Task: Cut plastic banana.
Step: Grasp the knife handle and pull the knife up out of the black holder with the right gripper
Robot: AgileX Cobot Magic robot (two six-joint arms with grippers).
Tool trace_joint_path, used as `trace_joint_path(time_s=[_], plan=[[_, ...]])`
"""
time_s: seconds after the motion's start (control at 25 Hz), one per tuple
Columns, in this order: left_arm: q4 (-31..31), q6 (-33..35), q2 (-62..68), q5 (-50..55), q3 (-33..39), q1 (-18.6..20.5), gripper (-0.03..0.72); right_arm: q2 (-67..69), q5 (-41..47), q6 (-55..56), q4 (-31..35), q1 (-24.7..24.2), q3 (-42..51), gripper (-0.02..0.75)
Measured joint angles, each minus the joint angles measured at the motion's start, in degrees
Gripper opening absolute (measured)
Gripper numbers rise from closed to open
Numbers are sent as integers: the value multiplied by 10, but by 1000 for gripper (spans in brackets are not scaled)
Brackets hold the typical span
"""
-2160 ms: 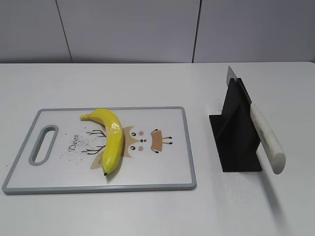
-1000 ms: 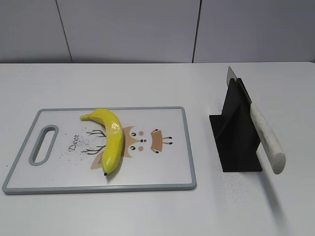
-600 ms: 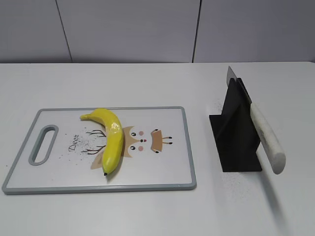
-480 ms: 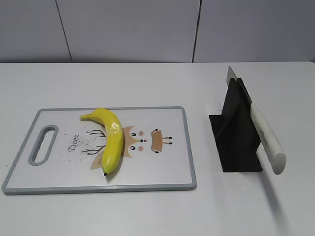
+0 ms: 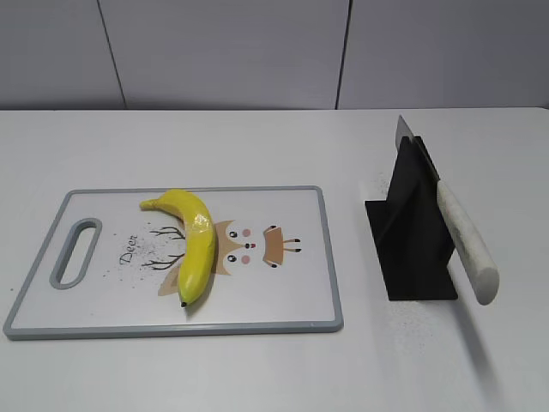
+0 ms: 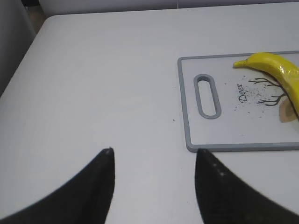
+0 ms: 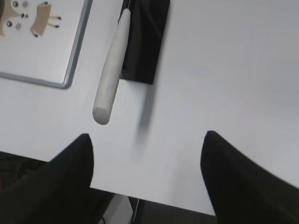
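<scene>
Fingers on both arms spread wide, empty; right fingers (image 7: 147,179) nearest knife (image 7: 112,70), handle end-on toward them.

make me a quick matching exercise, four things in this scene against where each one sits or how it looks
Things:
1. plastic banana
2. knife
3. left gripper
4. cutting board

Descriptions:
a. flat on the table, grey rim, deer print
b. slotted in the black stand, pale handle sticking out
c. open over bare table, beside the board's handle end
d. lying across the deer print

Pairs: 1-d, 2-b, 3-c, 4-a
</scene>
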Motion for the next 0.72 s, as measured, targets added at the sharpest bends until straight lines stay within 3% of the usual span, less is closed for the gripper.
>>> trace_joint_path(time_s=[0.24,0.72], plan=[[0,0,0,0,0,0,530,105,41,70,-40,88,-71,540],[0,0,0,-1,0,0,530,290,42,74,7,80,-110,540]])
